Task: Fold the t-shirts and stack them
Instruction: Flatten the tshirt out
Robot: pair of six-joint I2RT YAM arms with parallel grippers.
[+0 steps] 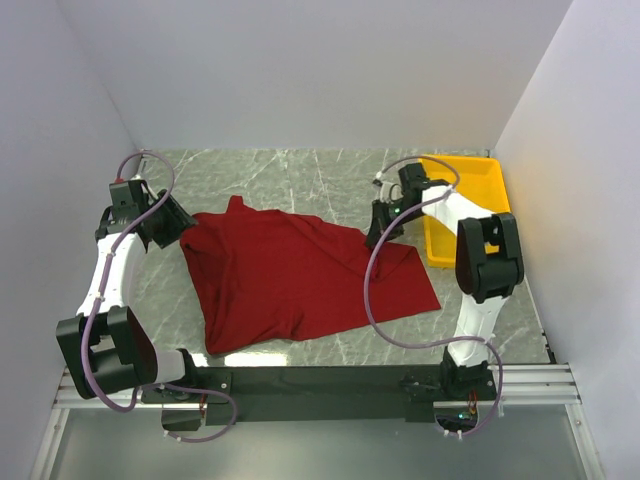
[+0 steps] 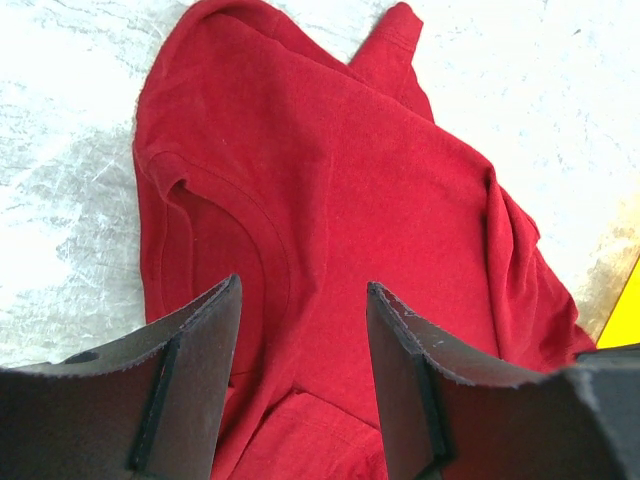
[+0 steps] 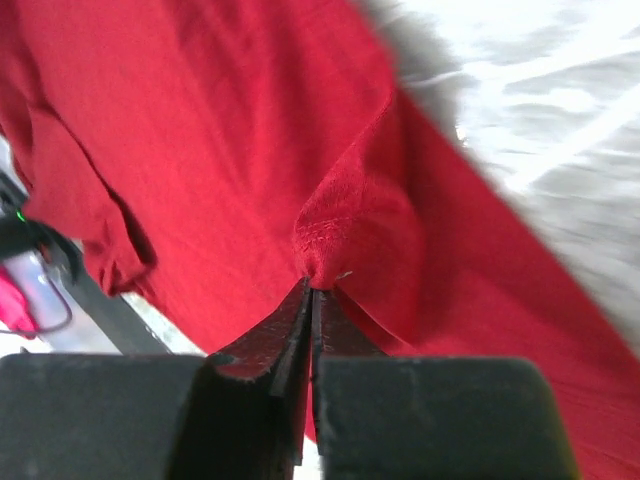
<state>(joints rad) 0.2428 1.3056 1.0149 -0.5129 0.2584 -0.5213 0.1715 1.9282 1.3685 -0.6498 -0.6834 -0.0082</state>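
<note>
Your maroon t-shirt (image 1: 300,280) is soft, matte knit cloth, lying rumpled on the grey marbled table (image 1: 250,170) between both arms. Your right gripper (image 3: 310,290), bent in from the shirt's far right edge, pinches a raised peak of fabric. Your left gripper (image 2: 303,290) hangs over the shirt's left side, jaws apart, gripping nothing.

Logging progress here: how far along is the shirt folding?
Little looks done: the t-shirt lies rumpled and unfolded on the table. In hand: the right pincer is shut on a pinch of its fabric; the left pincer hangs open over it. Left: every fold, then stacking.
</note>
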